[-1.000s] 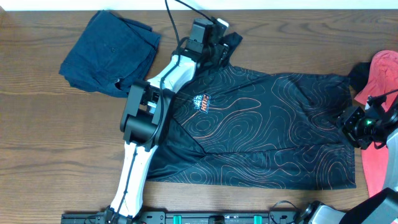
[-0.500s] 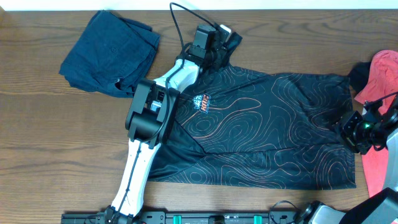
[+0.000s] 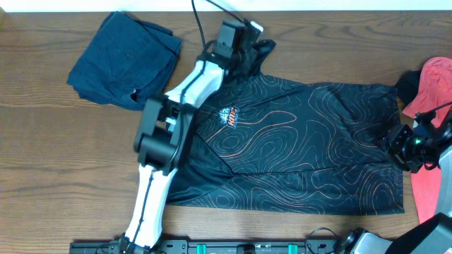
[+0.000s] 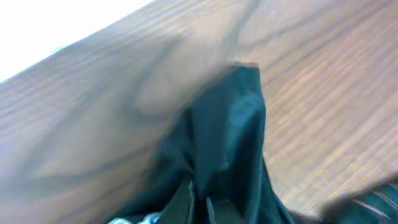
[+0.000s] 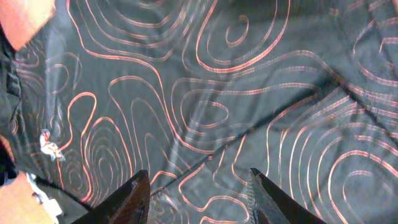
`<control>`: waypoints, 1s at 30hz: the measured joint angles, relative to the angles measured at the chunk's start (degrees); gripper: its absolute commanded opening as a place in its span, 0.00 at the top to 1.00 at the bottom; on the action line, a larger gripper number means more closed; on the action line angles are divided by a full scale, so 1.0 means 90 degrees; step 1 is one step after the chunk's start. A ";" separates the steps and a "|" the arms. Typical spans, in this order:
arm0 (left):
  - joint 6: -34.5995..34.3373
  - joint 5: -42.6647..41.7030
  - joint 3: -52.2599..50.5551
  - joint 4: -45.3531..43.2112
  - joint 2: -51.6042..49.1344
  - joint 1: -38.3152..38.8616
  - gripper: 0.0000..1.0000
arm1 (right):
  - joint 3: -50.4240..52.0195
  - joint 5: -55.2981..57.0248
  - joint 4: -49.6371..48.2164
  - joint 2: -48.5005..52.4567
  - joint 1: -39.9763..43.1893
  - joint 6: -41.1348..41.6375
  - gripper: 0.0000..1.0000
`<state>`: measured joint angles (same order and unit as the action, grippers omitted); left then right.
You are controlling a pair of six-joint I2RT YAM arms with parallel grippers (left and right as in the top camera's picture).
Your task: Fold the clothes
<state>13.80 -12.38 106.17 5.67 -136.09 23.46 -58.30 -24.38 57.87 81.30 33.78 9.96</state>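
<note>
The clothes, a black jersey [image 3: 304, 148] with orange contour lines and a logo, lie spread flat across the table. My left gripper [image 3: 254, 48] is at the far upper sleeve and is shut on its edge. In the left wrist view the dark sleeve [image 4: 230, 124] rises from between the closed fingertips of the left gripper [image 4: 199, 202] over the wood. My right gripper [image 3: 404, 144] hovers at the jersey's right end. In the right wrist view the right gripper [image 5: 199, 190] is open, with patterned cloth [image 5: 236, 93] lying flat beneath and nothing between the fingers.
A folded navy-blue garment [image 3: 127, 60] lies at the back left. A coral-red garment [image 3: 432, 127] lies at the right edge, beside my right arm, and shows as a coral-red corner [image 5: 22, 18] in the right wrist view. The table's far edge runs just behind the left gripper.
My left gripper has closed on the sleeve edge, and the arm has shifted slightly. The right gripper has barely moved.
</note>
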 measured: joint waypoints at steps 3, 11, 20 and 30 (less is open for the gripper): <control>0.0126 0.0238 0.0000 0.0461 0.0619 0.0000 0.94 | 0.0000 0.0005 -0.0177 0.0000 0.0000 0.0000 0.51; 0.0505 0.0969 0.0058 0.1887 0.1506 0.0000 0.94 | -0.0002 0.0012 -0.0882 0.0002 0.0000 0.0131 0.48; 0.0614 0.2195 0.0051 0.3497 0.1702 0.0000 0.94 | -0.0005 0.0204 -0.2093 0.0007 0.0000 0.0410 0.45; 0.0447 0.2618 0.0051 0.4656 0.2754 0.0000 0.94 | -0.0027 0.0459 -0.4167 0.1309 -0.0160 0.0692 0.47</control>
<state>17.82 11.18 106.63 47.57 -111.31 23.46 -58.54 -20.25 20.36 93.08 32.34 16.19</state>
